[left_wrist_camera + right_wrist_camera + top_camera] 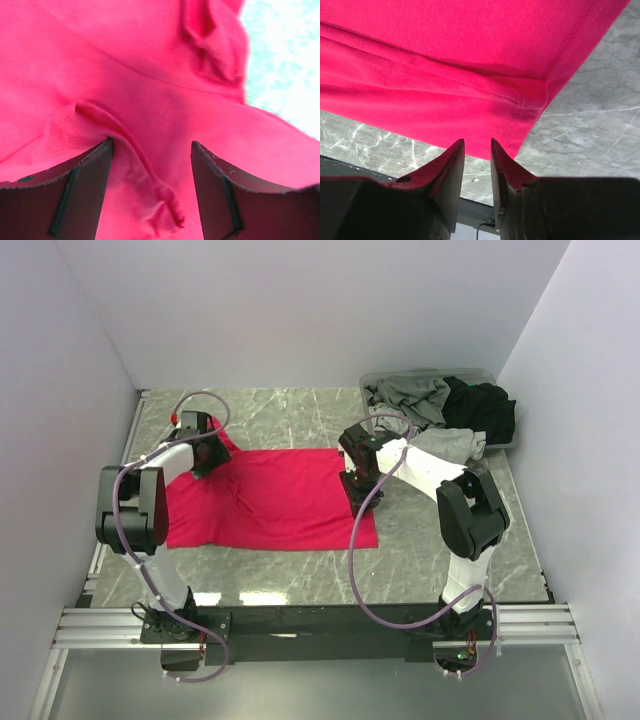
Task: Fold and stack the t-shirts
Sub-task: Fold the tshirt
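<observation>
The soft, bright pinkish-red t-shirt [270, 502] lies spread on the grey marble-patterned table [420, 535], left of the middle and between the two arms. Its far-left corner is bunched and its right edge is turned up in a fold.

The left gripper [207, 452] is down on that far-left corner. In the left wrist view its jaws stand spread wide [152, 145], and a raised ridge of the pinkish-red t-shirt [150, 75] runs up between the two dark fingers [85, 190] without being squeezed. A pale patch of table [285, 55] shows at the upper right.

The right gripper [355, 480] sits at the shirt's right edge. In the right wrist view its fingertips are drawn nearly together [477, 143], with the stitched hem of the pinkish-red t-shirt [445, 50] coming down into the narrow gap, but it is not pinching that hem. The cloth lies on the table [600, 105], which shows beneath and beside it.

Well apart, in the far right corner, a grey plastic tub [482, 373] holds a crumpled grey t-shirt [410, 395] and a crumpled black t-shirt [487, 412]. More grey cloth [452, 445] spills over the tub's near rim.
</observation>
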`<control>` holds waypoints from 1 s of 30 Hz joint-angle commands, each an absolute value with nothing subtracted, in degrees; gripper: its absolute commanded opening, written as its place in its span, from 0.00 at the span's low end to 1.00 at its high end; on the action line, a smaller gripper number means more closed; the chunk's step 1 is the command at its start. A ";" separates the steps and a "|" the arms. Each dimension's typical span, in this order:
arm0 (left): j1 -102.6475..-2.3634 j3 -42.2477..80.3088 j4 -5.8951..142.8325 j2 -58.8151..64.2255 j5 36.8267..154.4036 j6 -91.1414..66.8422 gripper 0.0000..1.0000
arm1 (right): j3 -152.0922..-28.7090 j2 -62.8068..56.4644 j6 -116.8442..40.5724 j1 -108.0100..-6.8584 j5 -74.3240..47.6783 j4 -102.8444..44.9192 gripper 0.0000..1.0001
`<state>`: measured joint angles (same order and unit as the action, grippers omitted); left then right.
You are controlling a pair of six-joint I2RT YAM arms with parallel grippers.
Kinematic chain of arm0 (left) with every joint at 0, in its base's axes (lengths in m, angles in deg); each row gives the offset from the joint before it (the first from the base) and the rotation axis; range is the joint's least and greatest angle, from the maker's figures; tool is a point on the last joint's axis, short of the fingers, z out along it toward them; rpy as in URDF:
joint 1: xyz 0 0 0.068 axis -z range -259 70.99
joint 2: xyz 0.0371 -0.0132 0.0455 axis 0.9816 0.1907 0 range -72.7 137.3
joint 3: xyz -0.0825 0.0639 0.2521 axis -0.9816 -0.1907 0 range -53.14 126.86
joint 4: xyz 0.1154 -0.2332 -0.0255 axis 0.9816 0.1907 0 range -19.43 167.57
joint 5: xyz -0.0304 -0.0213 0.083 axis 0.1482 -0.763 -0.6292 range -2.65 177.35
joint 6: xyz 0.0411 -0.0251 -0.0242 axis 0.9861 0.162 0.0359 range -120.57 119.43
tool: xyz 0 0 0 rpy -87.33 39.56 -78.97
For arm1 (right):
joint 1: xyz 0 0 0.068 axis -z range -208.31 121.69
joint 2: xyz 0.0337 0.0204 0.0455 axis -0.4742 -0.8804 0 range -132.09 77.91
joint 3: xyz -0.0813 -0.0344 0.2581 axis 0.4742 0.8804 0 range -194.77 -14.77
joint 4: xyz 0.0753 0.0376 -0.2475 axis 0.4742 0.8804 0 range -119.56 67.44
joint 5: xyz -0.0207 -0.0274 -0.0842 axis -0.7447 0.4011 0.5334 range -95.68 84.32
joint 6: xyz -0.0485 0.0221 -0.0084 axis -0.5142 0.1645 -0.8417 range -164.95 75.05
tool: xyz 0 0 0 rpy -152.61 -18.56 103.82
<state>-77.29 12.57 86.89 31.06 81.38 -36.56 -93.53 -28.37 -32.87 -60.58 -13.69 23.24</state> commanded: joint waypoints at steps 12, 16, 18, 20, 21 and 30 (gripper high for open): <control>-75.14 17.79 92.00 29.35 75.85 -37.13 0.70 | -95.80 -28.26 -33.35 -61.00 -12.62 23.79 0.35; -75.40 17.79 96.32 26.97 68.92 -38.45 0.72 | -95.89 -28.18 -33.44 -61.09 -12.63 23.62 0.35; -75.66 17.18 97.37 24.87 67.32 -39.50 0.73 | -95.89 -28.17 -33.52 -61.09 -12.71 23.44 0.35; -76.02 15.95 98.34 23.20 66.44 -40.38 0.74 | -95.80 -28.17 -33.70 -61.09 -12.89 23.18 0.35; -76.19 15.51 98.52 21.53 66.44 -40.65 0.74 | -95.71 -28.17 -33.79 -61.09 -12.98 22.92 0.35; -76.46 4.35 100.10 11.51 70.12 -46.80 0.75 | -95.89 -28.79 -34.75 -61.09 -12.80 20.63 0.35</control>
<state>-76.35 7.57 98.39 14.67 69.20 -43.35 -93.53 -28.37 -33.60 -60.58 -13.23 22.32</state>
